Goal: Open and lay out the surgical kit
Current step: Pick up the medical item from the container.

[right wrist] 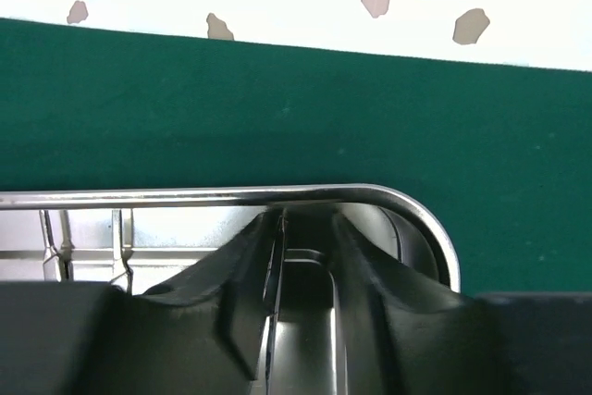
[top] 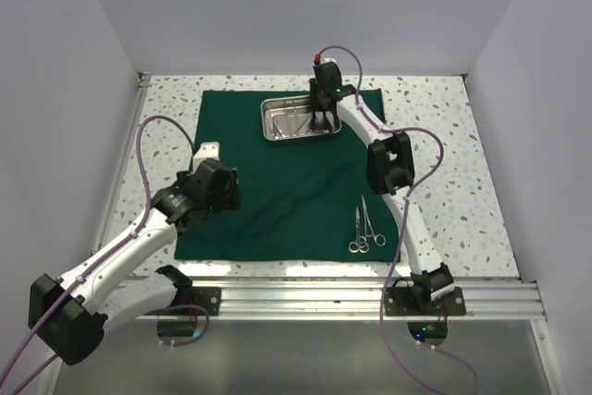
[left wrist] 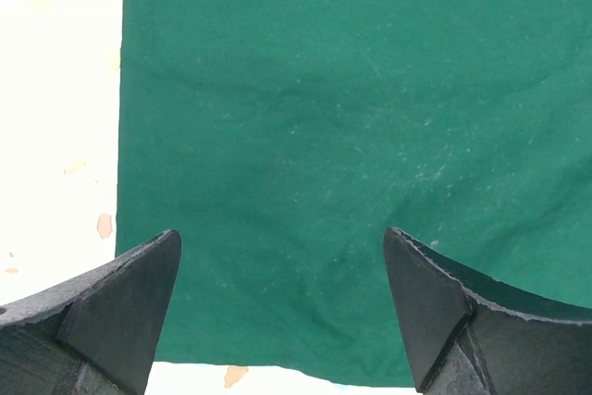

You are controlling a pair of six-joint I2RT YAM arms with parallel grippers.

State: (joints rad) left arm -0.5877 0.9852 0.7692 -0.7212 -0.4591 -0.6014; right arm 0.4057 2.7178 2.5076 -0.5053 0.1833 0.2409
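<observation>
Sitting low in steel tray (right wrist: pixel 185 197), right gripper (right wrist: pixel 305 228), fingers part-closed beside a thin instrument (right wrist: pixel 277 247); grip unclear. It may slip or drag the tray. Left gripper (left wrist: pixel 280 233) gapes, empty.

A speckled white table (top: pixel 472 201) meets plain walls (top: pixel 277 6); a metal rail (top: pixel 305 295) fronts it.

The left arm (top: pixel 120 261) is folded, with the elbow pushed out to the near left and the forearm directed forward and to the right. The left tool (left wrist: pixel 282 240) is pointed downward and is held wide open, its two black fingers (left wrist: pixel 125 307) well apart. The right arm (top: pixel 412 228) is extended far forward, leaning a little to the left. The right tool (right wrist: pixel 305 221) is lowered, and its fingers (right wrist: pixel 231 289) are seen partly apart. Whether something is clamped cannot be told.
</observation>
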